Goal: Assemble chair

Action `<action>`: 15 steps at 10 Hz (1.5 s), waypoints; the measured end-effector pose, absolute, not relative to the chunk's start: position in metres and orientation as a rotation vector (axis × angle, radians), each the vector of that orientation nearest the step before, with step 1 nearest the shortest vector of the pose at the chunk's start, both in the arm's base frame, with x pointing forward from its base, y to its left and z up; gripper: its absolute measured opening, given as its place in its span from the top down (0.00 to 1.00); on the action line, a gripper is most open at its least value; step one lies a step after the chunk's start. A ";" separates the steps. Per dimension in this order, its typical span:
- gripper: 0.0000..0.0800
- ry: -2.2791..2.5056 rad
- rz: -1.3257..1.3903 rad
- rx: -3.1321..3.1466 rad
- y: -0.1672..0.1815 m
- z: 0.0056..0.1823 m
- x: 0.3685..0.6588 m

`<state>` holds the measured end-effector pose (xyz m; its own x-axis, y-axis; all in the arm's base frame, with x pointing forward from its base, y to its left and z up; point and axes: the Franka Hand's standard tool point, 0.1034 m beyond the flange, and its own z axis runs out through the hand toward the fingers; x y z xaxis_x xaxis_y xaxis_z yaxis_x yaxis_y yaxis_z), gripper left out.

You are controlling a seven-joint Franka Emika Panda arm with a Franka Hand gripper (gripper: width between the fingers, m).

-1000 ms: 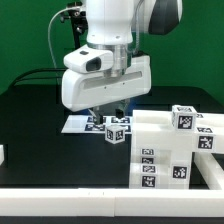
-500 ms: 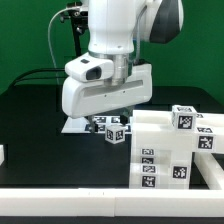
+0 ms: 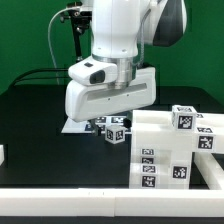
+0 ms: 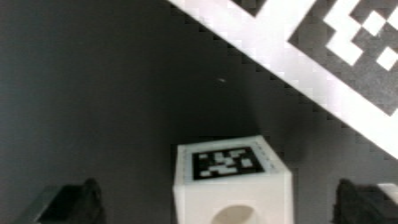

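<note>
Chair piece (image 4: 228,178) upright on the table, untagged end toward the wide-open gripper (image 4: 226,205) straddling it.

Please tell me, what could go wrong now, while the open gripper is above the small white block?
1. The gripper is open and holds nothing; the small tagged block sits between its fingers, so a sideways move could knock it over.
2. The marker board lies close by; a low finger may scrape it.
3. The assembled chair parts stand near the arm and could be bumped.
</note>
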<state>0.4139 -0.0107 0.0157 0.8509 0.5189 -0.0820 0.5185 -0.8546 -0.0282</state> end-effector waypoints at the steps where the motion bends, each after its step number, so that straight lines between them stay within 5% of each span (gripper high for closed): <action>1: 0.19 -0.841 0.141 -3.020 -0.013 0.014 0.412; 2: 0.20 -0.842 0.140 -3.020 -0.013 0.014 0.412; 3: 0.41 -0.841 0.140 -3.020 -0.013 0.014 0.412; 4: 0.41 -0.841 0.140 -3.020 -0.013 0.014 0.412; 6: 0.65 -0.841 0.140 -3.020 -0.013 0.014 0.412; 8: 0.65 -0.800 0.140 -3.033 -0.016 0.014 0.411; 12: 0.65 -0.149 0.137 -3.163 -0.084 0.015 0.391; 15: 0.65 0.128 0.128 -3.170 -0.085 0.015 0.391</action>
<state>0.3915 -0.0845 0.0152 0.9935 -0.0818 -0.0789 -0.0791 -0.9962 0.0363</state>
